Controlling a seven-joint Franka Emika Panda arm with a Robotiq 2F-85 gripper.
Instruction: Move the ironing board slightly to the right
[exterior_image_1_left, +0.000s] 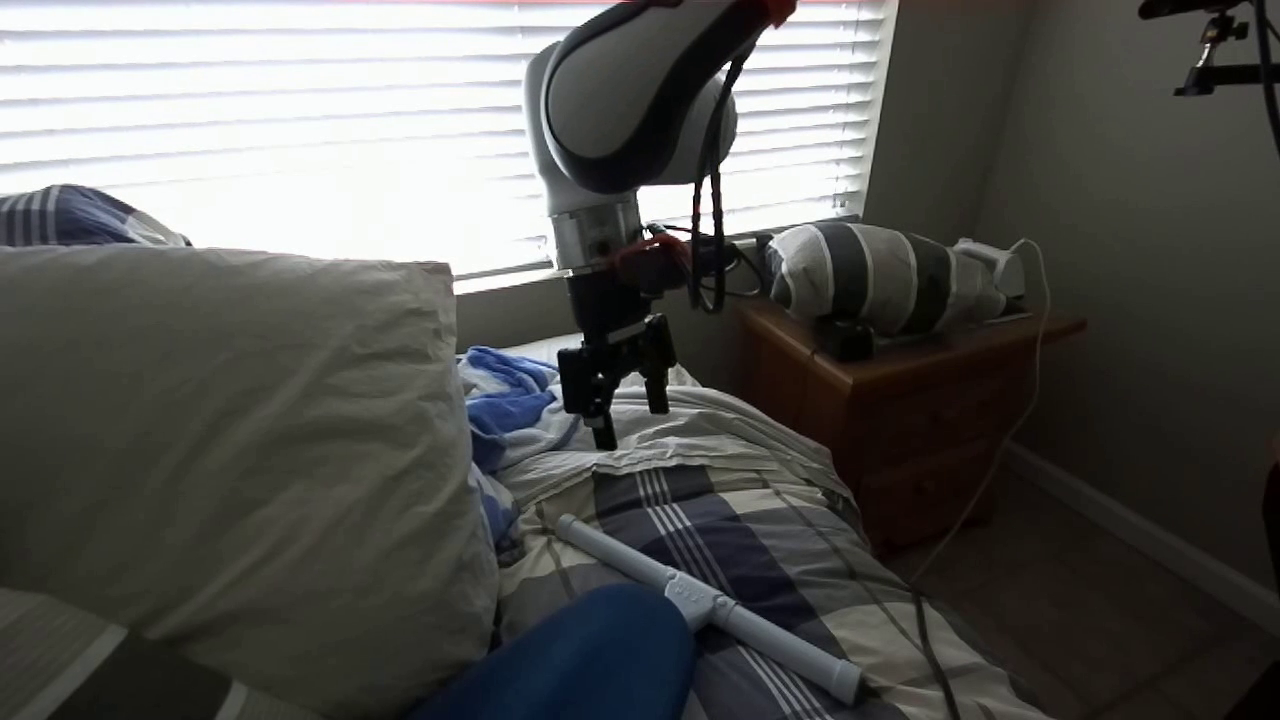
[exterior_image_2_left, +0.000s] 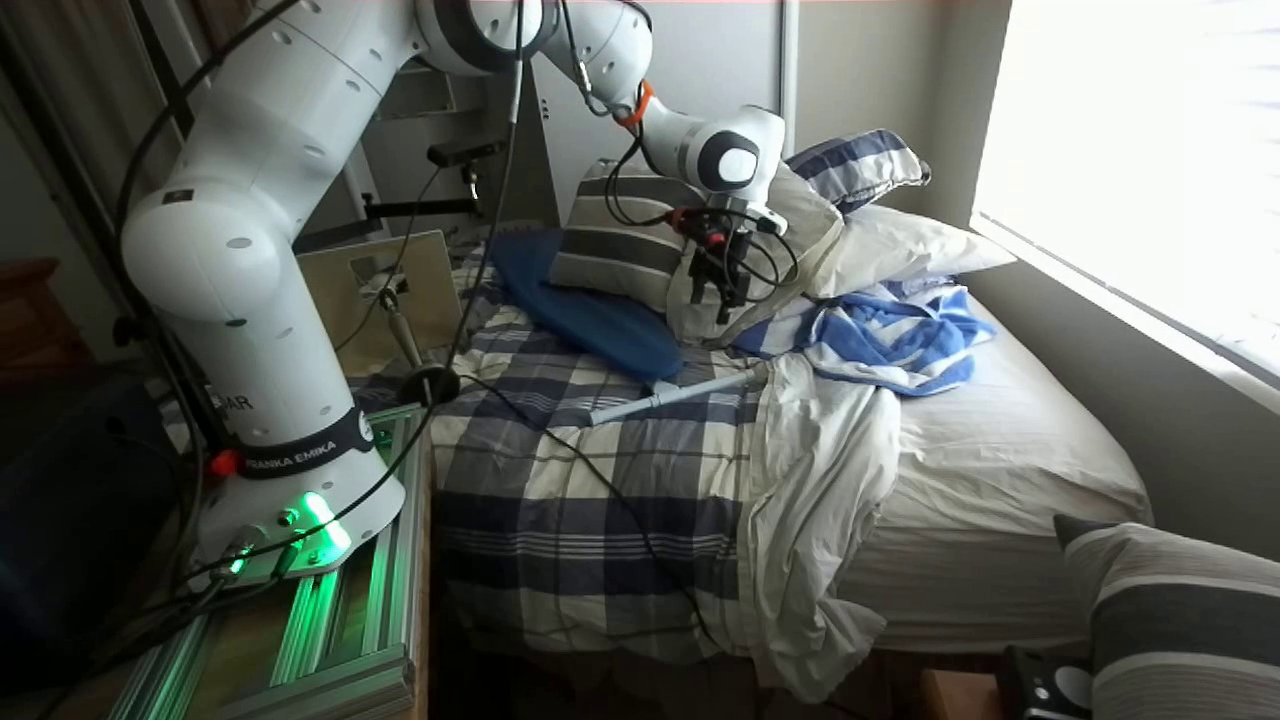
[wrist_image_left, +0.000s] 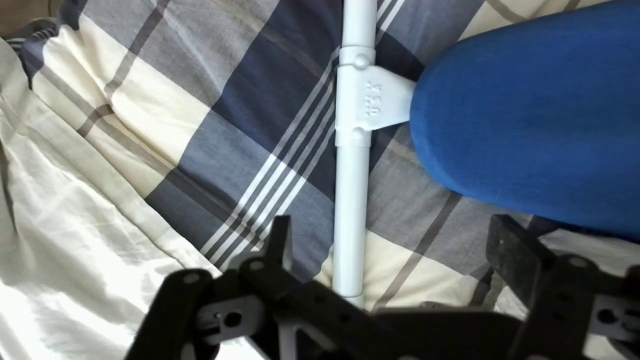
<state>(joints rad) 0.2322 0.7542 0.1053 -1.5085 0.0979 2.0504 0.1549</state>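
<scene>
The gripper (wrist_image_left: 392, 230) hangs above the bed (exterior_image_2_left: 1010, 460), fingers apart at the bottom of the wrist view; the board (wrist_image_left: 530, 115) lies upper right, its foot (wrist_image_left: 351, 210) (a white bar) running from top centre towards the gap.

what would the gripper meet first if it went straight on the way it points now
Probably the white crossbar of the ironing board, ahead of the open gripper; depth is unclear, so its fingers might touch the plaid bedspread first.
</scene>
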